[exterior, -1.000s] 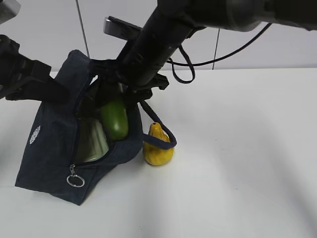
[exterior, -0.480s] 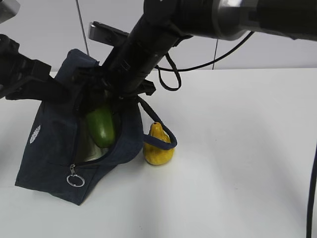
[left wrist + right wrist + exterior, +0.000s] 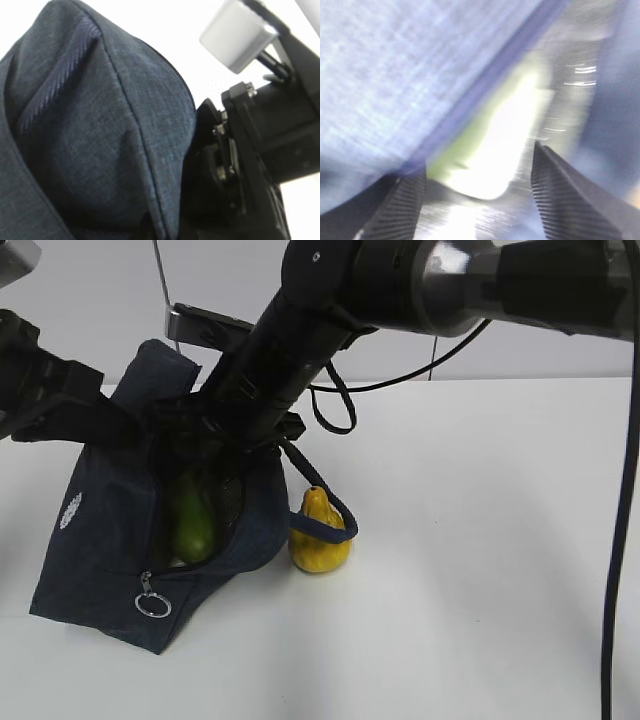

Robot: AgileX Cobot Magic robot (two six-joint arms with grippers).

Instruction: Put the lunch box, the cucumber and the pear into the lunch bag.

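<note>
The navy lunch bag [image 3: 100, 510] stands propped up at the left, its zipper open and its ring pull [image 3: 152, 604] hanging low. The dark green cucumber [image 3: 192, 522] lies inside the opening. My right gripper [image 3: 215, 450] reaches into the bag mouth. In the right wrist view it [image 3: 480, 165] is open, and a blurred pale green shape [image 3: 490, 145] lies beyond the fingers, touching neither. The lunch box is hidden in the exterior view. My left gripper [image 3: 105, 422] holds the bag's upper edge [image 3: 100, 125]. The yellow pear [image 3: 319, 540] stands on the table beside the bag, inside the strap loop [image 3: 325, 502].
The white table [image 3: 480, 570] stretches to the right of the pear. A white wall with cables rises behind. The right arm [image 3: 300, 330] crosses above the bag.
The right arm has pushed left and deeper into the bag. The cucumber has moved from the bag's mouth down inside. The pear and left arm have not moved.
</note>
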